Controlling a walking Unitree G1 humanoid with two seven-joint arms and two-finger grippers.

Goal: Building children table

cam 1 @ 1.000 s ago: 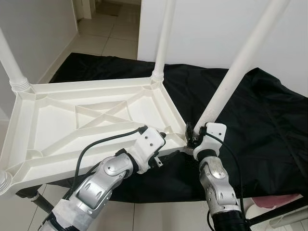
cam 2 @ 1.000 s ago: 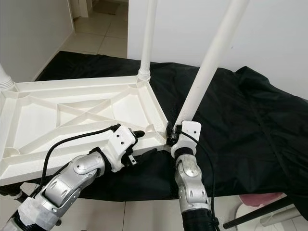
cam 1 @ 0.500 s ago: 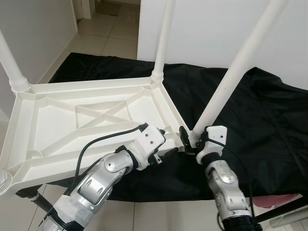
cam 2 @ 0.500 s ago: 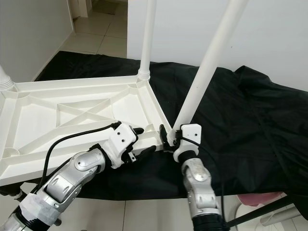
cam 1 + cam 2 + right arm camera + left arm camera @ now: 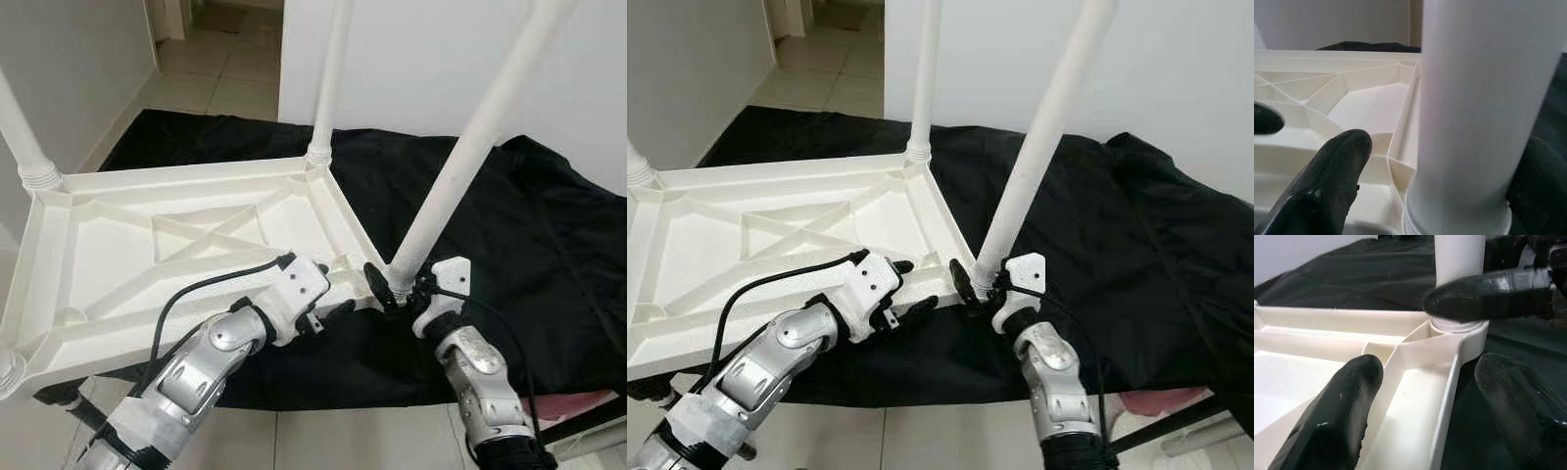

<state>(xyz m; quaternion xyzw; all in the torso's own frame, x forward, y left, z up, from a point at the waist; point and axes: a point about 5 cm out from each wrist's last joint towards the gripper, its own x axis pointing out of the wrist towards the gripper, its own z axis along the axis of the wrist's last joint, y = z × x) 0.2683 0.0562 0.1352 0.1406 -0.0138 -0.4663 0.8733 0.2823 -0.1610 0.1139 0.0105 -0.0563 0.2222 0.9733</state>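
Observation:
A white plastic children's table (image 5: 186,245) lies upside down on a black cloth (image 5: 529,255). Legs rise from its far-left corner (image 5: 24,127), far corner (image 5: 328,78) and near-right corner (image 5: 460,166). My right gripper (image 5: 400,289) is open, its fingers either side of the near-right leg's base; the right wrist view shows the leg (image 5: 1474,112) between one finger (image 5: 1327,181) and the other, with a gap. My left gripper (image 5: 913,286) is open and straddles the tabletop's rim (image 5: 1449,377) just beside that corner, one finger (image 5: 1337,416) inside, one outside.
The cloth covers a low surface whose front edge runs just below my wrists. Tiled floor (image 5: 225,78) and a doorway lie beyond, with white wall (image 5: 411,59) behind the table. A pink item (image 5: 588,406) and a black bar sit at the lower right.
My right gripper has let go of the near-right leg and its wrist has swung to the right, fingers still around the leg's base. My left gripper has barely moved.

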